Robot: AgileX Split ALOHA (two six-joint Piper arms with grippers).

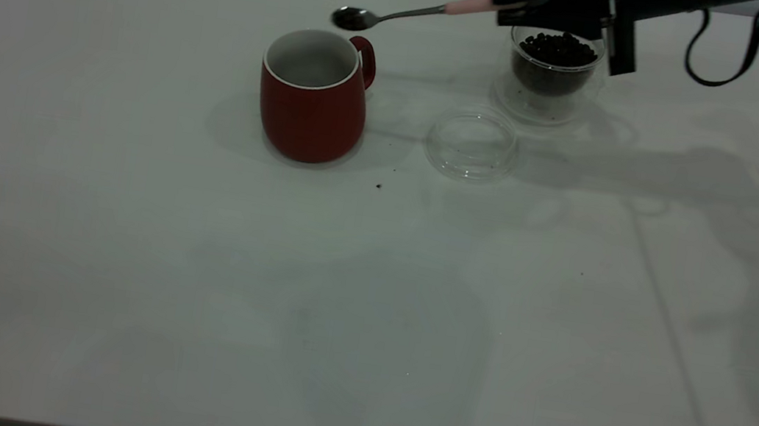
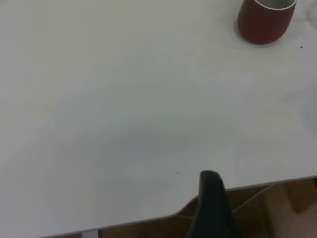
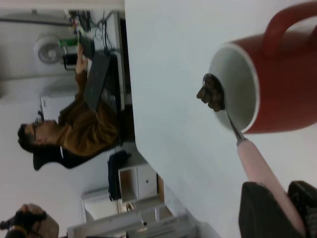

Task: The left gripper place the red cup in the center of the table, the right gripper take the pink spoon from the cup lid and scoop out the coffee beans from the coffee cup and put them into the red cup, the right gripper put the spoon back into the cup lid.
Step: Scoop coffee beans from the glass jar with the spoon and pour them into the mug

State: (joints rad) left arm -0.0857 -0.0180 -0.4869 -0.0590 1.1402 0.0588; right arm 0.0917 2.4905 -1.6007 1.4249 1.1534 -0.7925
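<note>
Pink-handled, the pink spoon (image 1: 407, 13) is clamped at its handle end in the closed jaws of the right gripper (image 1: 508, 10), its bowl of coffee beans (image 3: 210, 94) poised by the rim of the red cup (image 1: 314, 96) mid-bench. Loose beans look ready to roll off the slick metal bowl, so a level carry seems wise. Behind stand the coffee cup (image 1: 554, 70) and cup lid (image 1: 472, 144); whether the left gripper (image 2: 213, 208), at the bench (image 1: 122, 244) edge, is open or closed cannot be told.

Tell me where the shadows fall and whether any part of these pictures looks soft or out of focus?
Exterior view: broad grey arm shadows cross the white table at right, and the dark red ceramic mug casts a faint one around its base. Right wrist view: the pale pink spoon handle close to the lens looks soft. Left wrist view: evenly lit, with no strong shadows.
</note>
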